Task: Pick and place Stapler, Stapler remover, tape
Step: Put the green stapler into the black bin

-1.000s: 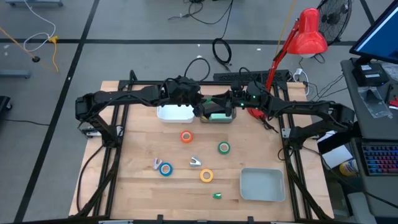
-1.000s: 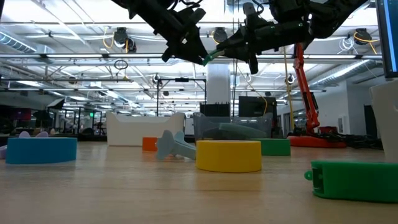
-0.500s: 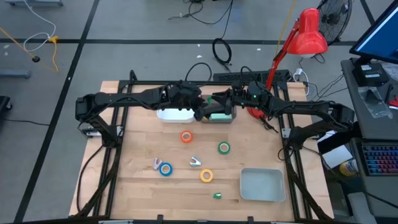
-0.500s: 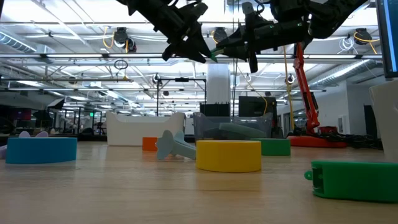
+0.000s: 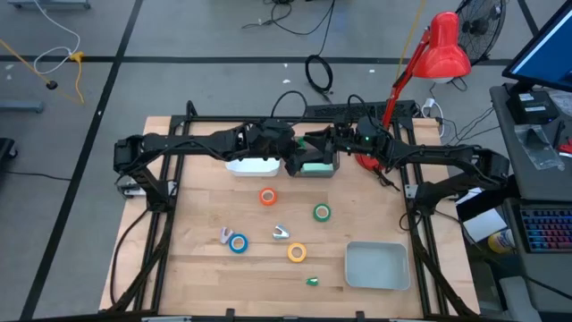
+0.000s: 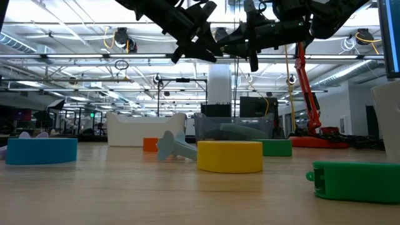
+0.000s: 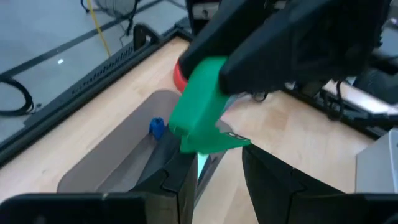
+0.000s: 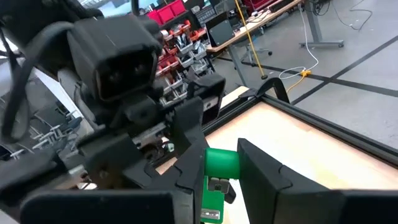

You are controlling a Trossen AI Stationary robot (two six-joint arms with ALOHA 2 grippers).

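Green, rigid and light, the stapler [image 8: 214, 180] sits clenched in the right pincer [image 8: 217, 177]; left pincer [image 7: 214, 171] cannot be judged, best gripped mid-body.

Table [image 5: 197, 259]: pale wood, planked, matt. Arms: dark matt plastic and metal. Green stapler [image 7: 198, 118]: smooth plastic, slight sheen. Tape rolls, e.g. yellow [image 6: 229, 156]: smooth, matt, pale cores. Clear bin [image 6: 234, 128]: translucent plastic. Grey tray [image 5: 376, 266]: matt plastic. Red lamp [image 5: 444, 49]: glossy.
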